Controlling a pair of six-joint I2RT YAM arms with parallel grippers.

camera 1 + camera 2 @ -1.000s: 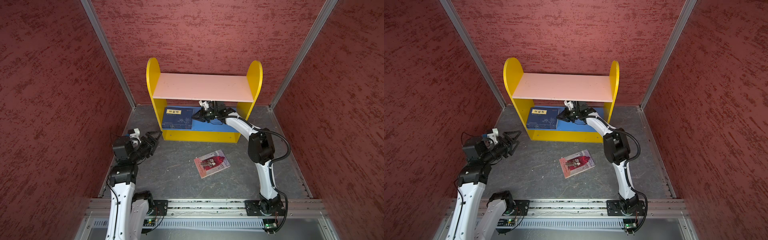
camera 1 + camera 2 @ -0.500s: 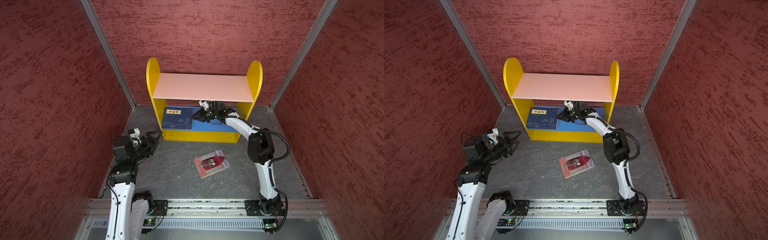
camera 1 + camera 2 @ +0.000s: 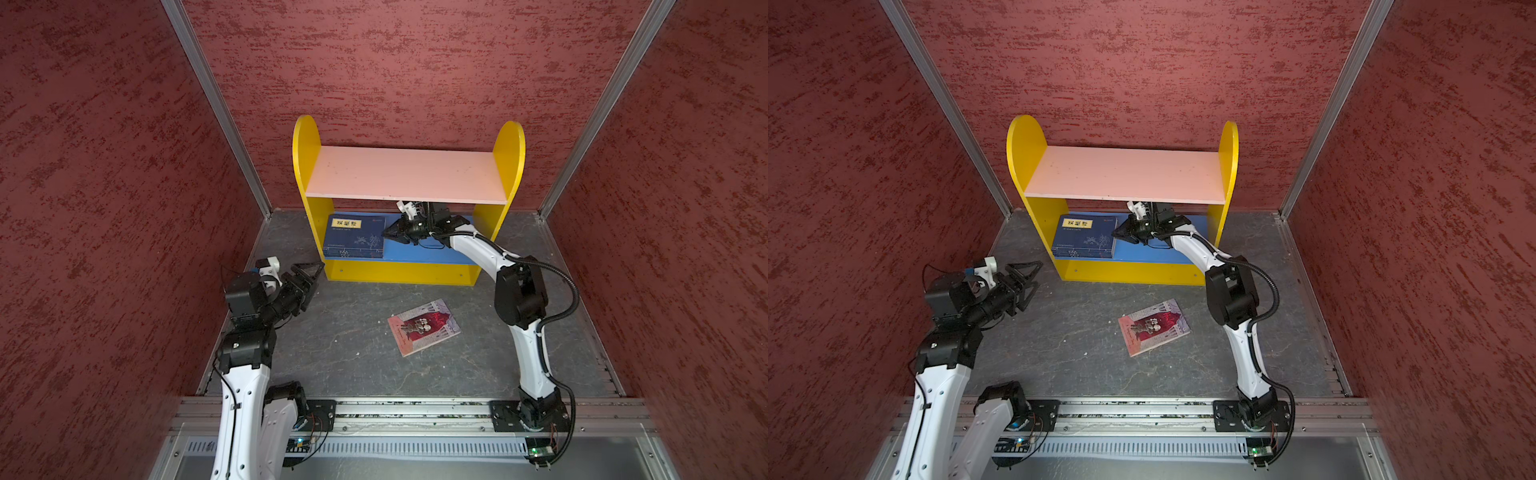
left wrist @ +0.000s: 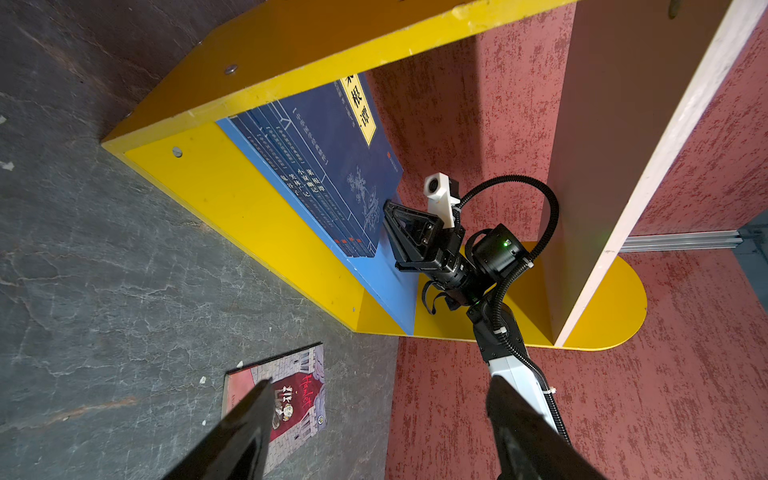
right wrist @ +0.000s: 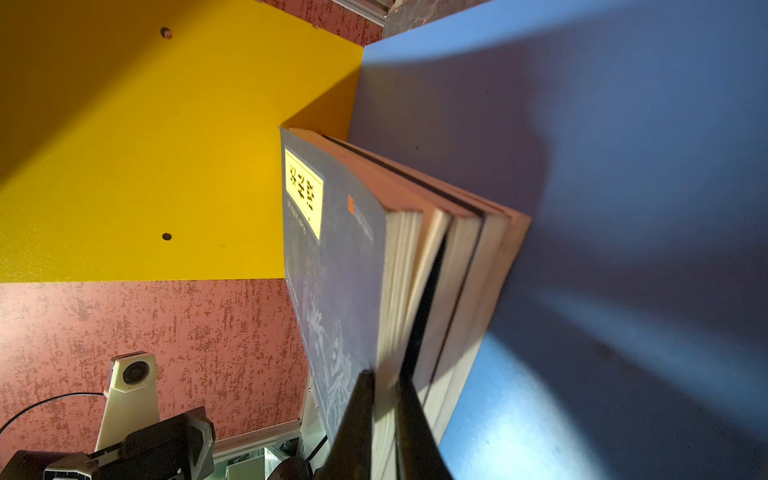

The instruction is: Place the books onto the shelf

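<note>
Jaws of the right gripper (image 3: 390,234) nearly closed, pinching the top navy book (image 3: 353,240) on the shelf (image 3: 399,272); left gripper (image 3: 312,270) jaws wide, empty; pink book (image 3: 424,327) on floor (image 3: 345,353), well apart from both.

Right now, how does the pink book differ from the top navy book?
The pink book lies on the floor; the top navy book sits on a stack on the blue lower board of the shelf. The pink book has an illustrated cover; the top navy book is dark blue with a yellow title label. Nothing touches the pink book; the fingers of the right gripper clamp the top navy book's edge. Both lie flat, cover up.
</note>
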